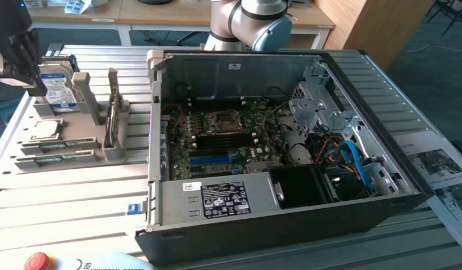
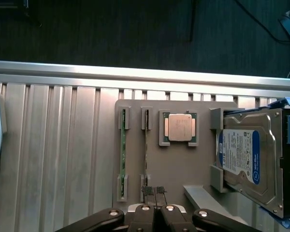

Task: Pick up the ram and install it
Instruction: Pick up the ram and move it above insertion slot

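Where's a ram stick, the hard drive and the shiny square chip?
ram stick (image 2: 123, 152): wrist view, middle of green board.
hard drive (image 2: 239, 157): wrist view, blue-white label.
square chip (image 2: 179, 127): wrist view, metal lid.

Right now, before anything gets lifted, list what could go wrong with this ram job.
1. The gripper is shut over the holder. Coming down like that, it might press on the nearer ram stick rather than straddle it.
2. The other ram stick stands close beside it, so a finger could snag it.
3. The motherboard lies deep inside the case, whose walls could foul the arm.
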You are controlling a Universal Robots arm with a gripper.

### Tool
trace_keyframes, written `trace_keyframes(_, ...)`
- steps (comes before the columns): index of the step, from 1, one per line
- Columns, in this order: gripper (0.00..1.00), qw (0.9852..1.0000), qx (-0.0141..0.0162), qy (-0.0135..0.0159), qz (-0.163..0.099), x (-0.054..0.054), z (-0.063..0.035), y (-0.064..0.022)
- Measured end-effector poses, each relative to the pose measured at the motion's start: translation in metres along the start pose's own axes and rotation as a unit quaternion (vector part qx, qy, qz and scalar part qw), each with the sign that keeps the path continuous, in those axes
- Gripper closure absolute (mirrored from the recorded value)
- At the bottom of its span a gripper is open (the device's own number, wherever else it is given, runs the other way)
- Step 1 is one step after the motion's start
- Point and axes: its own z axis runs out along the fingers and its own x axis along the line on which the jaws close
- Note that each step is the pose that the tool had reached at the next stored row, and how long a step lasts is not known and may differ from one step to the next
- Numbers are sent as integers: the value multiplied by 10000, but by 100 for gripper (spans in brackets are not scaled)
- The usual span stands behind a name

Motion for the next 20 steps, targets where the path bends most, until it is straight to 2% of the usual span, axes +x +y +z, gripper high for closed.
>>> trace_keyframes(8, 89, 10000, 1, 0, 0, 0, 1, 0)
trace_keyframes(9, 83, 10000, 1, 0, 0, 0, 1, 0)
trace_keyframes(10, 83, 10000, 1, 0, 0, 0, 1, 0)
trace_keyframes(11, 76, 10000, 1, 0, 0, 0, 1, 0)
trace_keyframes(20, 76, 10000, 1, -1, 0, 1, 28, -1)
